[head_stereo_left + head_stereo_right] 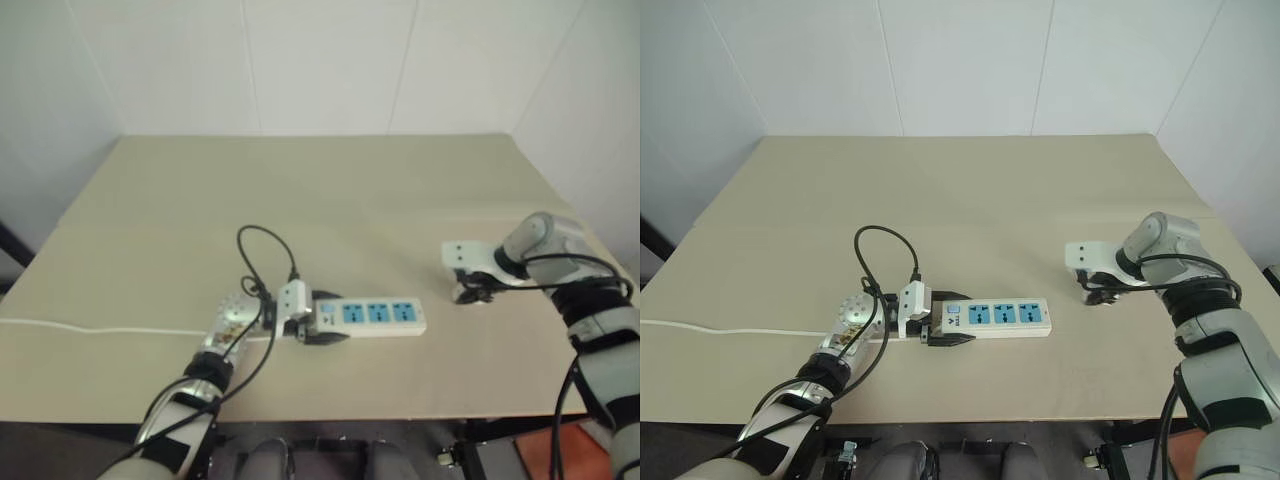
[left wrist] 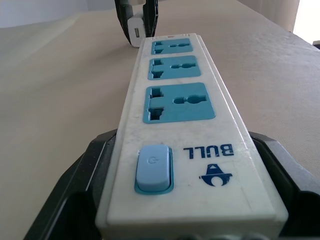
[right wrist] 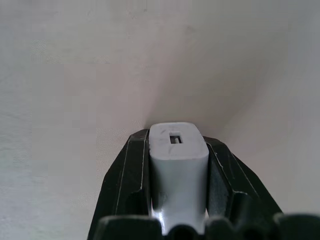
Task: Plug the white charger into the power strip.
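Observation:
The power strip [image 1: 375,315] is a long white bar with three blue sockets lying near the table's front middle. My left gripper [image 1: 318,325] is shut on its switch end; the left wrist view shows a black finger [image 2: 85,175] against each long side and the blue switch [image 2: 154,168] nearest. To the right of the strip, my right gripper [image 1: 468,293] points down at the table. The right wrist view shows it shut on the white charger [image 3: 177,165], whose flat end with a small slot faces the strip. The same charger [image 2: 135,32] shows past the strip's far end.
The beige table [image 1: 330,200] runs back to a white wall. The strip's thin white cable [image 1: 100,328] trails left to the table's left edge. The table's front edge lies close below the strip.

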Robot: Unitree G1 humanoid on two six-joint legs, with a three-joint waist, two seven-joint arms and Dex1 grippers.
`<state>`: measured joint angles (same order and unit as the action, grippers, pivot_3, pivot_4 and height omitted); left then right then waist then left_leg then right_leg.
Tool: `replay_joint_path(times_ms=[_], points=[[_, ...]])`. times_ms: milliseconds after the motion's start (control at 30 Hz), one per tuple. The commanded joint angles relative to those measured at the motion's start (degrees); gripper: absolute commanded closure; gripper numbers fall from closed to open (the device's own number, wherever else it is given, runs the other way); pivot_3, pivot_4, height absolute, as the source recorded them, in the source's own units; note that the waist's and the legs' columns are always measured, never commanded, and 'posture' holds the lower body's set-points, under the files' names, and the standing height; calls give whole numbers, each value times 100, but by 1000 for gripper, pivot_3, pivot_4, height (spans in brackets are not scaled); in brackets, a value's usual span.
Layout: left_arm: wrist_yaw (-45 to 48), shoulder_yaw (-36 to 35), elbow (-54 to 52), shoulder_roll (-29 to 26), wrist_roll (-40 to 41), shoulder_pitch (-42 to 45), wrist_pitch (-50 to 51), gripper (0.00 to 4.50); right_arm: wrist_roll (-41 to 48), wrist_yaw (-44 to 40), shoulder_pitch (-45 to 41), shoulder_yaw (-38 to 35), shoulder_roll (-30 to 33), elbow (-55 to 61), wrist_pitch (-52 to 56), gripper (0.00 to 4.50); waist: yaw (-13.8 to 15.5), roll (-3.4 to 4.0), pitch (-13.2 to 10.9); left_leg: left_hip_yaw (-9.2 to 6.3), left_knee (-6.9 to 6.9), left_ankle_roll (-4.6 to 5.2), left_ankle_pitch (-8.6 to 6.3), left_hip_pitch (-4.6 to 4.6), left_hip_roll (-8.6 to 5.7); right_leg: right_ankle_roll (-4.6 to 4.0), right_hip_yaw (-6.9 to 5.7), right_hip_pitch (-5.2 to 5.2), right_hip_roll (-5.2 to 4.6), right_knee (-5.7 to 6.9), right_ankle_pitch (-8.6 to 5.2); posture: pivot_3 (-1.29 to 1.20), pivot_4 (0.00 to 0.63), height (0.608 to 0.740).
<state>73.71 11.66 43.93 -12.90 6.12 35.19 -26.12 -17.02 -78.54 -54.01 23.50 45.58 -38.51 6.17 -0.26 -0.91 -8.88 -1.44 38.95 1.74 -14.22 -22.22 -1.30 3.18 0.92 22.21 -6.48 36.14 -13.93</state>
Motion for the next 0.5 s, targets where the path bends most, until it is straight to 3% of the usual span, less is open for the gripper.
replay_joint_path(times_ms=[33,200,367,500], points=[[55,282,285,53,-286,-25,66,1132,1176,217,-211,-1079,-429,981,431,3325,-44,8,1,1,-1,0,0,0,1,-1,3,3,1,3,0,0,150,740],[76,296,375,53,-291,58,60,1132,2757,965,96,-2300,-1372,2331,1770,3325,37,10,1,-12,-5,0,0,-12,4,1,-9,8,1,-6,1,0,150,740],[123,331,426,21,-286,108,66,1132,3397,2038,1370,-2756,-2493,3458,1313,3325,91,5,3,-18,-11,0,-1,-13,8,0,-15,10,2,-3,1,0,150,740],[187,383,410,-20,-317,126,119,1132,3368,2330,2087,-2613,-2966,3402,674,3325,60,6,3,-9,-11,0,0,-13,1,0,-9,15,2,1,0,0,150,740]])
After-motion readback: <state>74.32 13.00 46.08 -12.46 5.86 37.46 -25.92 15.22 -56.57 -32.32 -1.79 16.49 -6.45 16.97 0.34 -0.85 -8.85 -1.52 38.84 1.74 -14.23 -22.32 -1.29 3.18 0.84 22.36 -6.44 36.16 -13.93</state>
